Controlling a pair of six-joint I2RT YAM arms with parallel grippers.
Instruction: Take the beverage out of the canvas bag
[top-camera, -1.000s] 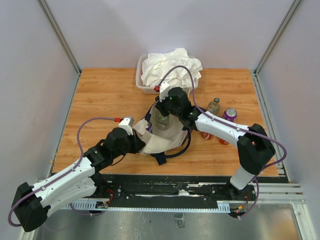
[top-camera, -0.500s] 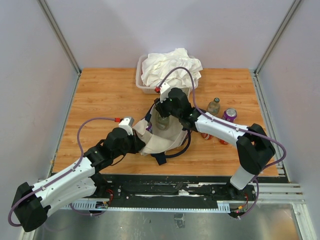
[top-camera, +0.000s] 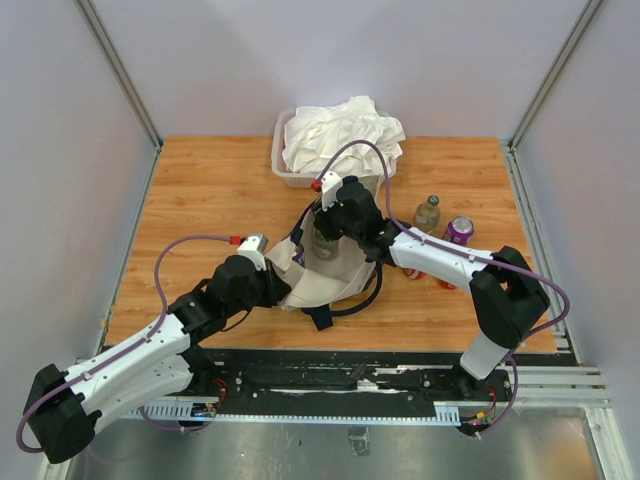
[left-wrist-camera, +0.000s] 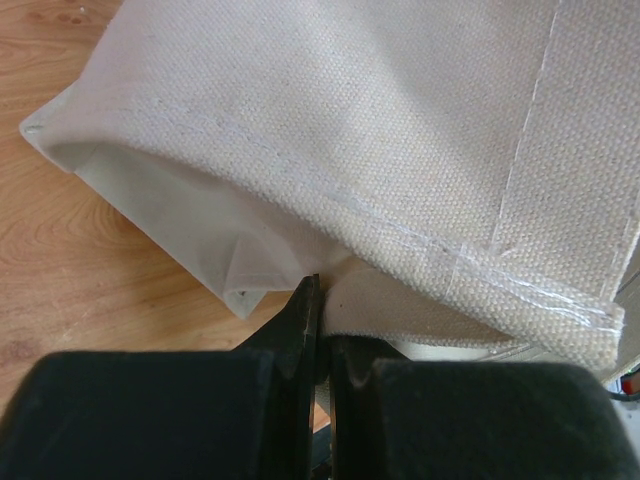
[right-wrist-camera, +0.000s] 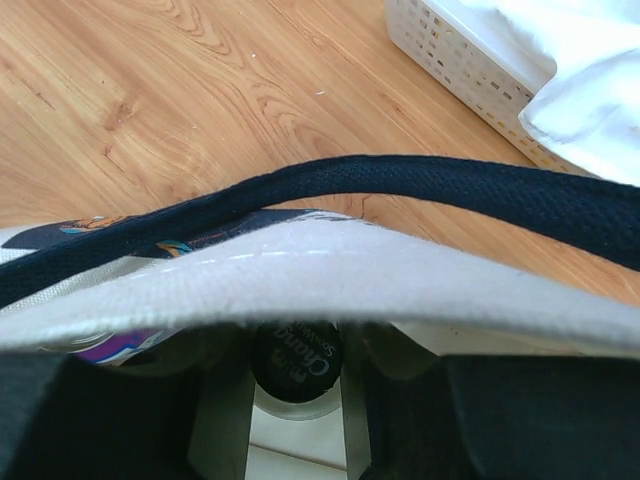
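The beige canvas bag (top-camera: 320, 280) with navy handles lies in the middle of the table. My right gripper (top-camera: 328, 232) reaches into its far mouth and is shut on a glass bottle (top-camera: 324, 242). In the right wrist view the bottle's black cap (right-wrist-camera: 297, 362) sits between my fingers (right-wrist-camera: 214, 405), just behind the bag's rim (right-wrist-camera: 300, 275) and a navy handle (right-wrist-camera: 450, 190). My left gripper (top-camera: 284, 290) is shut on the bag's near-left edge. In the left wrist view its jaws (left-wrist-camera: 322, 310) pinch a fold of the canvas (left-wrist-camera: 400, 120).
A translucent tub (top-camera: 279, 165) heaped with white cloth (top-camera: 340, 130) stands just behind the bag. A small bottle (top-camera: 427, 212), a purple can (top-camera: 459, 230) and red cans (top-camera: 413, 270) stand to the right. A purple can (right-wrist-camera: 120, 348) shows inside the bag.
My right gripper has moved slightly down and now has the bottle in it. The left arm and the bag's edge have stayed put.
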